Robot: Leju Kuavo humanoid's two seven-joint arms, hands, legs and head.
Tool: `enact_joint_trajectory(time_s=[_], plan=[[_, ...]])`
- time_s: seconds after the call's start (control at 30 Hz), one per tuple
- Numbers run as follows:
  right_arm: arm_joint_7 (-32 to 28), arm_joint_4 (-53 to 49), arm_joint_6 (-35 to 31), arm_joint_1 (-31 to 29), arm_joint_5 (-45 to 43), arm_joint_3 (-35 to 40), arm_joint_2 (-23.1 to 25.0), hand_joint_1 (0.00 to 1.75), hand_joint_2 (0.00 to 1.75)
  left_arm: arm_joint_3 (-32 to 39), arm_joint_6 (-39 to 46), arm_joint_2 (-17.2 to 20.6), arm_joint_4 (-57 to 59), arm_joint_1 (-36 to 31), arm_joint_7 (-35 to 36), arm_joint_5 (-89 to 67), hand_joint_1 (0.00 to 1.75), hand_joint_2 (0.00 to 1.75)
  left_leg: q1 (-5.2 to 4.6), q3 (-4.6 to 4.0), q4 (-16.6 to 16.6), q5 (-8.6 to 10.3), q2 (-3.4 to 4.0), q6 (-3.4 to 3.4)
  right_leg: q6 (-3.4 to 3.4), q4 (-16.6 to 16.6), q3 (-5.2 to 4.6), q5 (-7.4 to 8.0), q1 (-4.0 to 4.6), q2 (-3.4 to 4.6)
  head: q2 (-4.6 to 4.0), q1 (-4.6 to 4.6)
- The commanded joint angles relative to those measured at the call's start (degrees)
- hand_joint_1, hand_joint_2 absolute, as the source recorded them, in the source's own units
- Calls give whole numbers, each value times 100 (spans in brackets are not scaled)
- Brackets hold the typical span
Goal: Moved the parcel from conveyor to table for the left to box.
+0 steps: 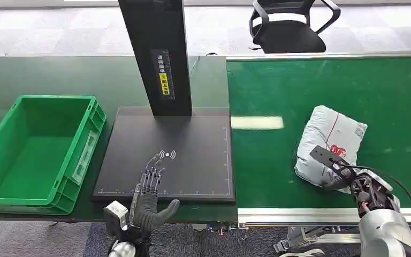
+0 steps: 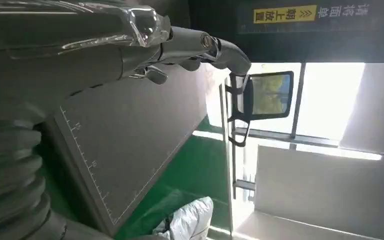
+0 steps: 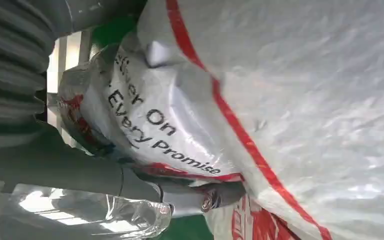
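one parcel (image 1: 329, 144) on the green conveyor (image 1: 310, 91), right hand (image 1: 336, 175) fingers gripping its near end; one green box (image 1: 37, 152) left of the left hand (image 1: 149, 199), fingers spread, holding nothing, over the counter (image 1: 85, 75); office chair (image 1: 289, 24) behind

Head view looks down on the conveyor (image 1: 321, 91); wrist views sit close, sharing the parcel (image 3: 280, 100).

Between conveyor belt (image 1: 278, 91) and green crate (image 1: 37, 152) we see a flat black scanner plate (image 1: 192, 155), low enough for a hand to cross above. A tall black post (image 1: 158, 53) rises from the plate's far edge, blocking that side. Our left hand (image 1: 150, 201) hovers over the plate's near edge. The crate stands open-topped beside the plate, walls raised.
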Motion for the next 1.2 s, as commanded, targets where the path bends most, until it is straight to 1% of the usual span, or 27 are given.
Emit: enact_joint_trajectory(time_s=[0.03,0.17,0.2,0.27,0.33,0.37,0.43,0.47,0.5,0.53,0.57,0.6,0.63,0.67,0.7,0.73,0.8,0.83,0.87,0.9,0.93,0.97,1.03,1.07,1.1,1.17,1.2], plan=[[-2,392,119,240,102,479,152,175,175,-19,18,-59,395,-118,47,48,0,175,9,17,-6,2,-8,6,-18,-13,24,3,12,-9,0,0],[-70,383,7,184,95,496,149,175,175,-9,0,-35,343,-9,32,81,0,175,8,35,-9,2,-7,7,-20,-15,39,5,11,-9,0,2],[-246,313,-273,148,28,473,201,175,175,-9,-2,-11,267,66,24,83,0,175,11,40,-14,4,-10,9,-26,-21,47,7,15,-12,0,2],[-262,276,-531,95,-1,466,264,175,175,-2,-9,1,207,112,15,89,0,175,14,42,-18,6,-4,11,-31,-26,46,12,19,-7,0,0],[-415,192,-1151,7,-85,411,419,175,175,28,-5,1,99,177,14,93,0,175,12,44,-9,-2,8,7,-20,-13,45,5,14,6,0,0],[-417,190,-1157,-37,-88,413,437,175,175,29,-8,2,90,179,14,94,0,175,13,42,-16,2,12,10,-30,-21,41,12,18,9,0,0],[-798,81,-2199,-152,-320,252,586,175,175,81,-20,-10,-49,260,31,97,0,175,15,38,-29,9,18,17,-45,-35,35,22,24,13,0,2],[-778,135,-2191,-244,-327,259,608,175,175,89,-18,-11,-66,277,31,97,0,175,14,35,-27,7,20,18,-46,-31,32,20,23,15,0,0],[-1060,-6,-2924,-288,-495,103,681,175,175,105,-11,-17,-102,307,31,104,0,175,13,29,-20,3,24,18,-46,-24,23,18,22,19,0,0],[-1302,16,-3431,-467,-662,-7,760,175,175,117,-5,-26,-159,364,30,102,0,175,9,25,-11,-2,35,14,-39,-11,13,14,16,31,0,0],[-1238,6,-3387,-527,-656,17,772,175,175,117,-2,-28,-182,386,31,98,0,175,3,14,0,-5,29,6,-17,5,8,6,6,27,0,2],[-1317,-67,-3523,-542,-727,-45,801,175,175,117,-1,-29,-187,392,31,98,0,175,5,11,0,-7,40,9,-24,4,1,10,9,37,0,-2],[-2158,-280,-4383,-565,-1368,-474,931,175,175,118,42,-43,-208,411,28,74,0,175,1,8,0,-6,34,8,-19,8,-1,7,4,30,0,0],[-2166,-261,-4358,-609,-1381,-469,926,175,175,111,55,-54,-207,420,26,68,0,175,3,4,0,-5,35,11,-28,6,-5,9,8,31,0,-2],[-2444,-325,-4532,-641,-1648,-620,971,175,175,101,79,-58,-205,424,19,61,0,175,6,3,-5,-2,29,15,-36,-2,-5,12,13,25,0,0],[-3278,-477,-4680,-689,-2368,-982,1076,175,175,87,155,-78,-192,430,-5,53,0,175,4,2,-1,-3,22,11,-23,2,-5,7,8,20,0,2],[-3730,-653,-4687,-712,-2856,-1120,1167,175,175,60,206,-88,-171,422,-22,58,0,175,2,-4,-1,-2,27,13,-27,4,-9,9,7,25,0,0],[-4251,-1323,-4243,-528,-3932,-991,1385,175,175,26,295,-95,-156,407,-41,80,0,175,2,-7,1,-4,22,11,-23,6,-10,6,6,21,0,0],[-4251,-1323,-4243,-528,-3932,-991,1385,175,175,26,295,-95,-156,407,-41,80,0,175,2,-8,0,-3,17,8,-18,6,-10,5,5,17,0,0],[-4251,-2019,-3878,-267,-4681,-694,1586,175,175,12,328,-105,-156,393,-40,92,0,175,4,-9,-3,-3,22,10,-25,3,-12,7,8,21,0,0],[-4251,-2520,-3468,35,-5652,-136,1645,175,175,8,370,-107,-166,390,-42,106,0,175,4,-9,-2,-2,18,8,-20,3,-12,6,8,17,0,0],[-4251,-2752,-3477,194,-5914,120,1792,175,175,2,373,-102,-178,386,-42,107,0,175,6,-7,-5,-2,17,11,-29,0,-10,6,11,15,0,2],[-4251,-3409,-2309,767,-6971,1014,2052,175,175,35,395,-95,-259,435,-40,113,0,175,7,-8,-4,-1,13,6,-18,0,-10,5,10,13,0,0],[-4251,-3546,-2483,890,-6935,1151,2219,175,175,41,394,-88,-282,452,-41,112,0,175,11,-3,-10,-1,12,9,-29,-7,-4,5,16,11,0,2],[-4251,-3653,-2079,1100,-7165,1627,2251,175,175,66,398,-93,-343,492,-39,112,0,175,15,6,-16,-4,22,10,-38,-13,2,7,21,19,0,-4],[-4251,-3672,-1921,1222,-7334,1954,2311,175,175,71,386,-87,-369,513,-34,99,0,175,15,6,-16,-6,34,9,-34,-10,-4,7,21,30,0,2],[-4251,-3727,-1706,1391,-7454,2287,2402,175,175,63,364,-74,-384,522,-24,81,0,175,15,-3,-10,-5,26,7,-27,-3,-8,3,20,23,0,2]])
